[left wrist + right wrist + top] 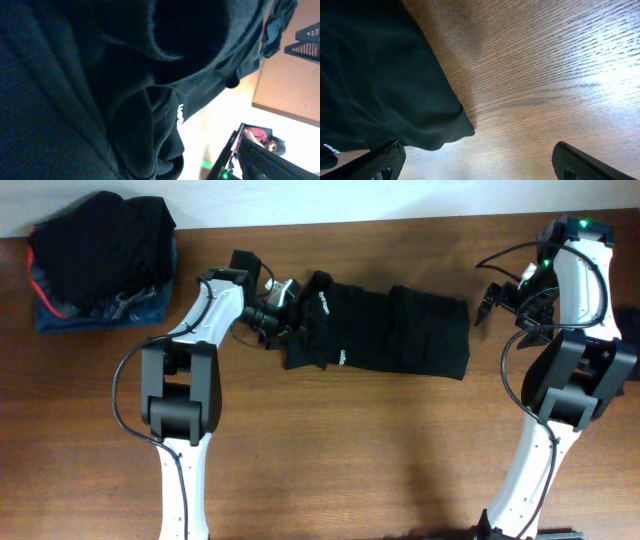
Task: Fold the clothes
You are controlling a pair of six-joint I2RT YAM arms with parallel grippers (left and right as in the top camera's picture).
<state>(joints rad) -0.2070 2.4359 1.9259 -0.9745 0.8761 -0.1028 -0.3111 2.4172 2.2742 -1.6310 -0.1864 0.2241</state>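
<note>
Overhead: seeing black T-shirt (400, 330) laid flat mid-table as a long strip, white print near its left end. Left gripper (272, 315) right at that left end, touching fabric. Right gripper (492, 302) just off the right end, over bare wooden table (350, 460). Pile of dark clothes (100, 245) in the far-left corner, well apart.

Left wrist: mostly bunched black fabric, small white lettering (180, 114) on a fold. Own fingers hidden, so can't tell apart or clamped.

Right wrist: fingertips (380, 160) spread wide, nothing between them, wood below. Shirt corner just beside the left-hand one.
</note>
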